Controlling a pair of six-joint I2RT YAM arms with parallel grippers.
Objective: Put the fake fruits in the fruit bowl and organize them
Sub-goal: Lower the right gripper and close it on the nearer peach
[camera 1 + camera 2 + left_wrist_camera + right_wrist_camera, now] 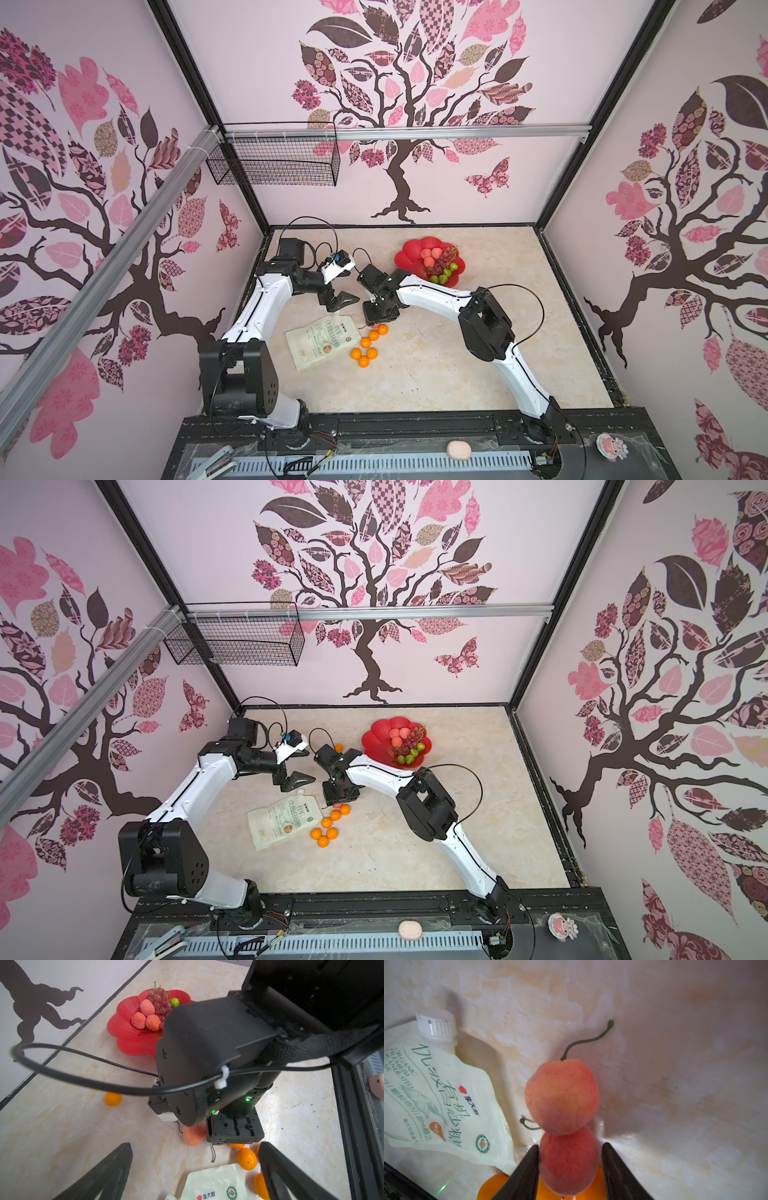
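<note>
In both top views the red fruit bowl (409,253) sits toward the back of the table (478,365), right of the middle. It holds peaches (432,254), a grape bunch (446,258) and small round green fruits (444,275). A cluster of oranges (368,347) lies loose near the table's middle, just beside a white pouch (322,340). The right gripper (376,322) points straight down at the far end of that cluster. The left gripper (347,299) hangs nearby above bare table, well off the fruit. In a top view a lone orange (338,748) shows behind the right wrist.

From the left wrist, the left gripper's fingers (116,1167) stand wide apart with nothing between them. Beyond them the right arm blocks much of the bowl, and a peach peeks out under its gripper.

From the right wrist, two peaches lie on the table, touching. The near peach (568,1159) sits between the right gripper's jaws, which are parted around it: one finger looks to be against it, the other a sliver off, so no firm clamp shows. The far peach (562,1097) lies just past the fingertips, stem curling away. Oranges show beneath the fingers.
</note>
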